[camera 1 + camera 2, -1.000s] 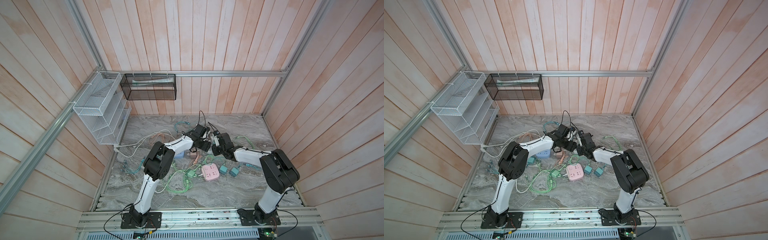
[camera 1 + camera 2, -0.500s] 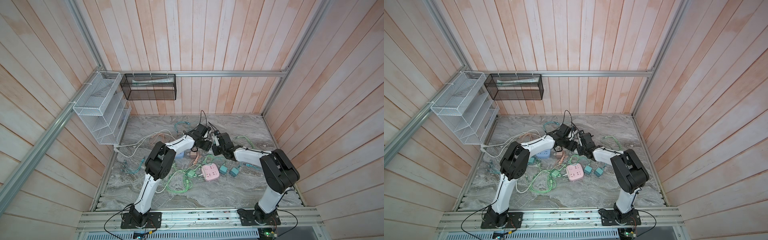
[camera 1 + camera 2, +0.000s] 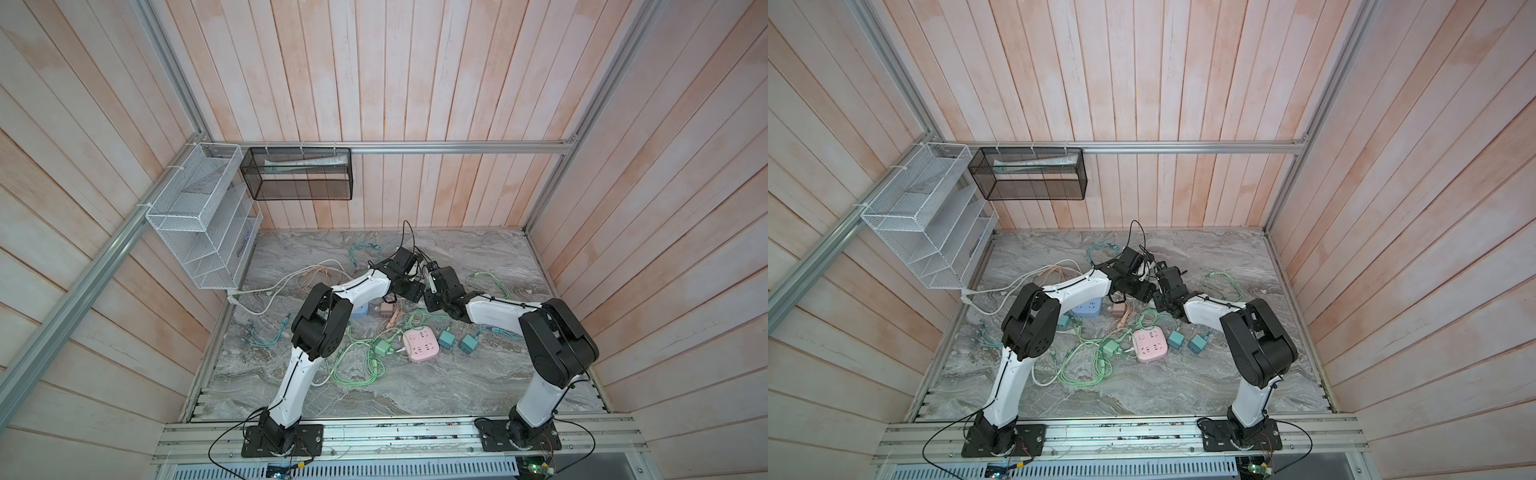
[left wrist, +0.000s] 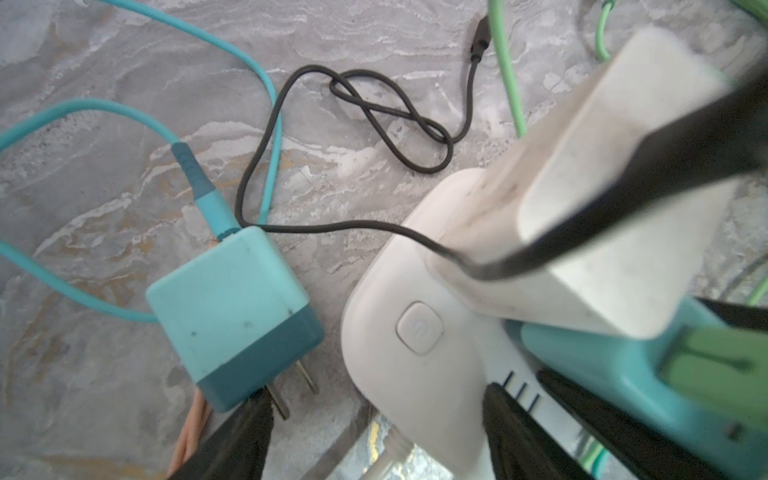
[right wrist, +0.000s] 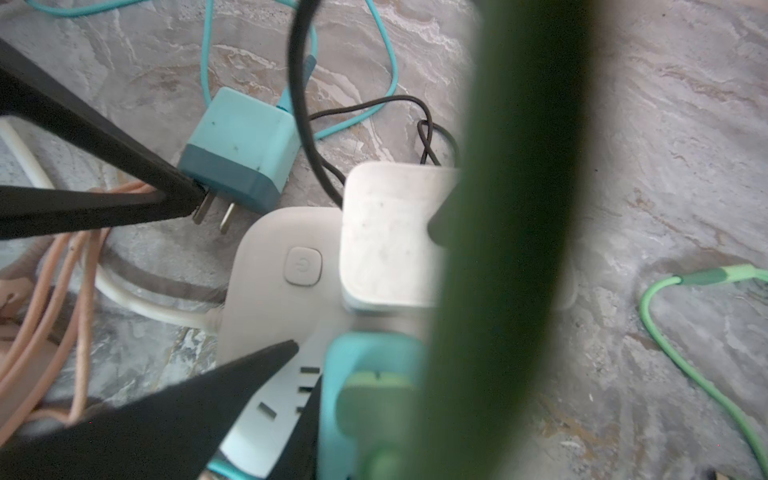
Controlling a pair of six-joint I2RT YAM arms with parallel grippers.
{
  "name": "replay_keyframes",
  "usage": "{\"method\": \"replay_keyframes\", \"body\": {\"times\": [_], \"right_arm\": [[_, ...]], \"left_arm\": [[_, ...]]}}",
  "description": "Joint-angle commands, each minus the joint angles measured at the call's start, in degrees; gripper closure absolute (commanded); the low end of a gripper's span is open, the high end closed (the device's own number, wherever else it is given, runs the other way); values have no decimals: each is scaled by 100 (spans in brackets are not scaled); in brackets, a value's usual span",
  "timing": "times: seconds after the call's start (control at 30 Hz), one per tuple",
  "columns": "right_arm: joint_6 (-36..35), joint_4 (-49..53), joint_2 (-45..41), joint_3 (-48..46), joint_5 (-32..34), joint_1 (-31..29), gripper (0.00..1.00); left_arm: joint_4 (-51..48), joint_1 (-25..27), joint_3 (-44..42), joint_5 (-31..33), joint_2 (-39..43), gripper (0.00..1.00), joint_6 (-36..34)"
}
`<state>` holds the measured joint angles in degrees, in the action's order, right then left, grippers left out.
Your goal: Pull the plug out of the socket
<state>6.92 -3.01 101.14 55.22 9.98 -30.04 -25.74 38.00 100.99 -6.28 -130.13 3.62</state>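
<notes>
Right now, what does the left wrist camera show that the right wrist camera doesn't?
Only the left wrist: the free end of the black cable. Only the right wrist: a blurred green cable close across the lens, and a green connector. Both: the loose teal charger, the white strip with its button, and the white adapter plugged into it.
</notes>
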Motion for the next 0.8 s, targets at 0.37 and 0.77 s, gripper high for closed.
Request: {"method": "replay_keyframes", "body": {"times": [0.37, 0.77], "right_arm": [[143, 50, -262, 209, -419, 234, 100], [27, 250, -287, 326, 187, 14, 100]], "left_arm": [[-551, 6, -77, 316, -463, 19, -168], [-590, 7, -27, 288, -498, 19, -168]]}}
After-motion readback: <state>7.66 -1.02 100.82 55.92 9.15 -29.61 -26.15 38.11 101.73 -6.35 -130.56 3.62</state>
